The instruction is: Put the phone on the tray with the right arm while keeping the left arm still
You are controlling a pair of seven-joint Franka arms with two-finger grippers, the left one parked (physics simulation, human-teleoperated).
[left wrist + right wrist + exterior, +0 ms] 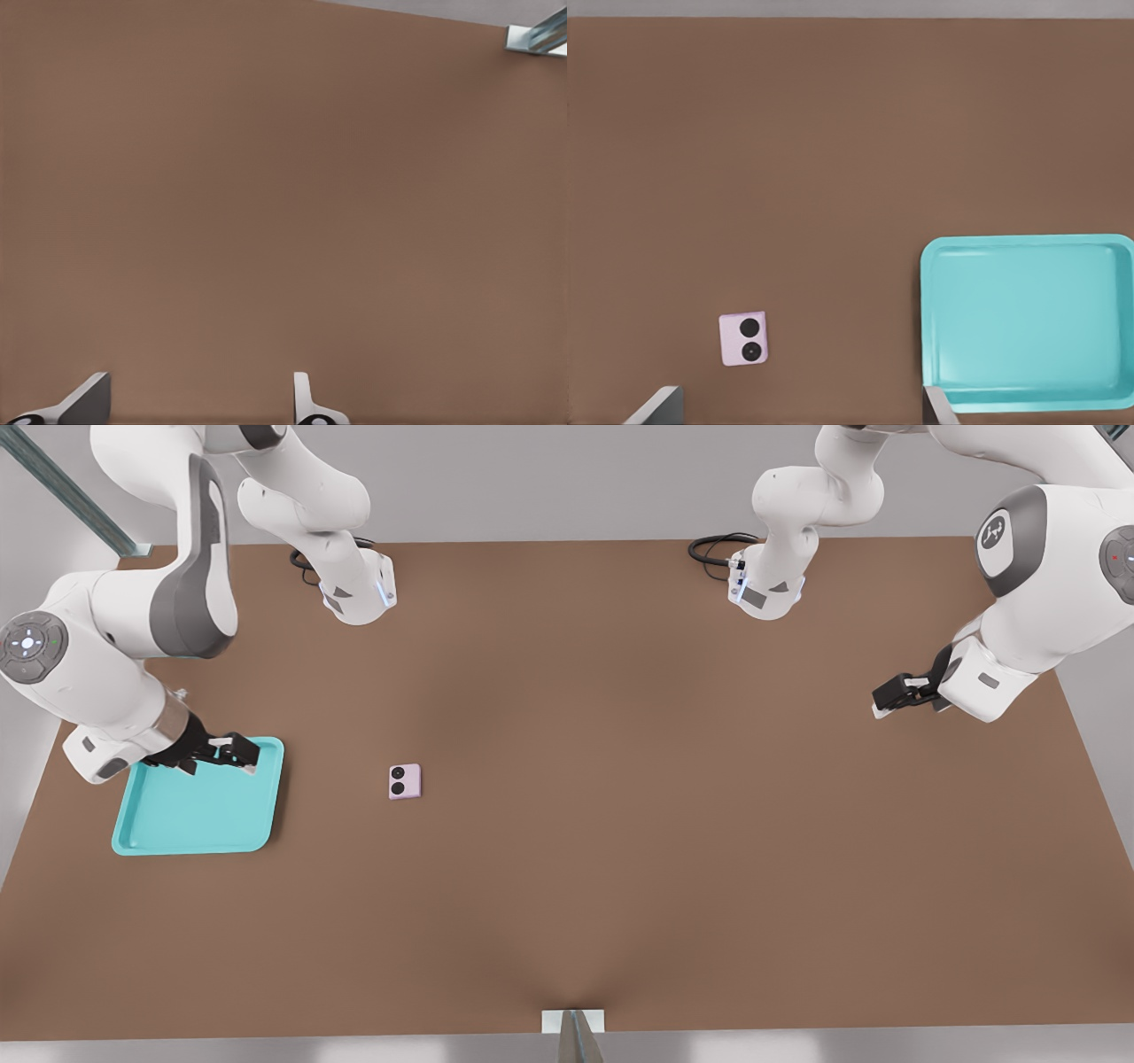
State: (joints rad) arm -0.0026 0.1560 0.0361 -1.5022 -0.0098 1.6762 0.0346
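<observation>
Right arm's end effector (pixel 237 755), fingers apart & holding nothing, hangs over the tray's (pixel 199 819) far edge near the tabletop's left edge in front view; phone (pixel 405 781) lies flat toward tabletop centre, well apart, nearer this arm.

A simulated robot lab: a bare brown tabletop (pixel 620 868) against plain grey walls, two white robot arms bolted at its far edge with black cables (pixel 713 549) coiled at their bases, and a metal frame rail (pixel 71 491) in one corner.

The right arm's gripper (pixel 232 755) hangs above the tray's (pixel 190 841) far rim, jaws spread.
</observation>
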